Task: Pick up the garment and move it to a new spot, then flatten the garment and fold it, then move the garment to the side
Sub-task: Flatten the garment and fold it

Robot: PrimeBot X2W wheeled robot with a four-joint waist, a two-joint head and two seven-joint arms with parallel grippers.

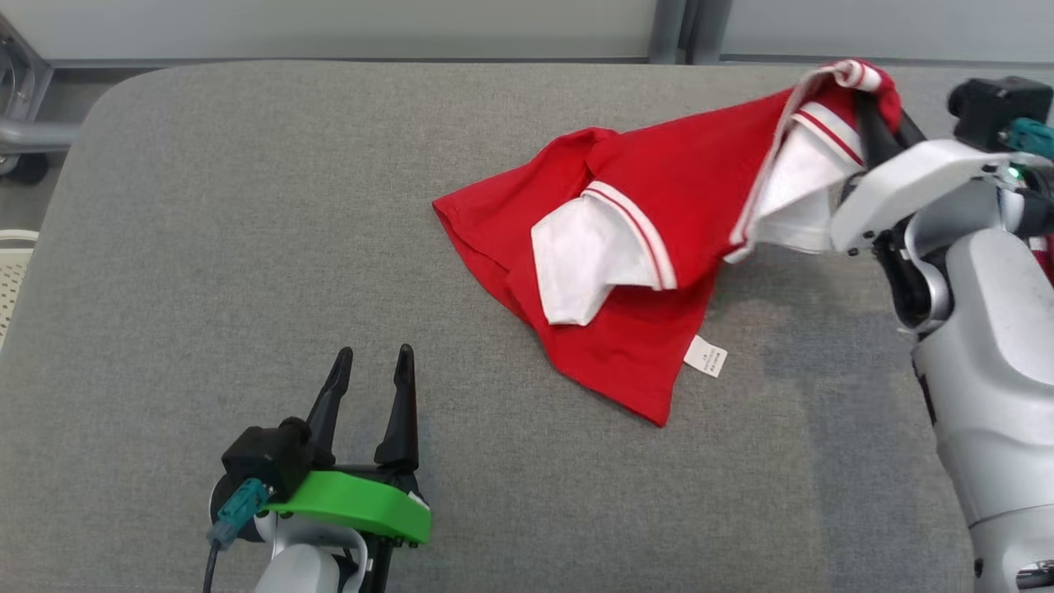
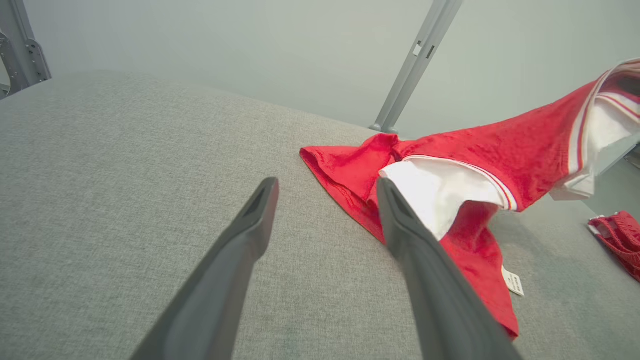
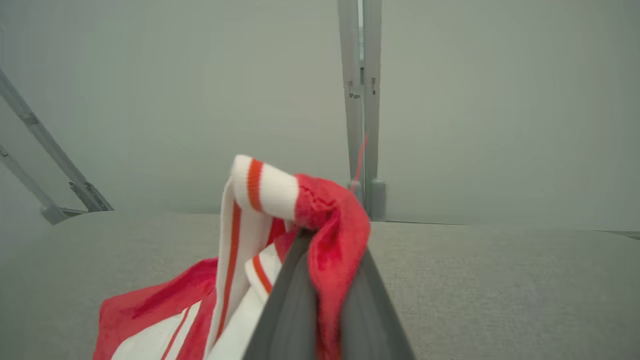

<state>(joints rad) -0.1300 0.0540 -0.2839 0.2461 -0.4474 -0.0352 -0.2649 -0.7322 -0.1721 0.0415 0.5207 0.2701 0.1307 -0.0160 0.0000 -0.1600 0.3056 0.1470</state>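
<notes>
Garment [image 1: 659, 247] clamped in right gripper [image 1: 879, 107], upper right; left gripper [image 1: 375, 352] spread, empty; left wrist view adds red item [image 2: 620, 240], right edge.

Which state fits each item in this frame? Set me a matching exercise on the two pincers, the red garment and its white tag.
Things:
1. left pincer
2. right pincer
3. red short-sleeved fabric garment with white striped trim
4. small white rectangular care label

States:
a. one end raised, the rest lying on the grey fabric-covered surface
b. open, holding nothing
c. sticking out at the garment's lower edge, flat on the surface
d. shut on cloth

Pairs: 1-b, 2-d, 3-a, 4-c
</notes>
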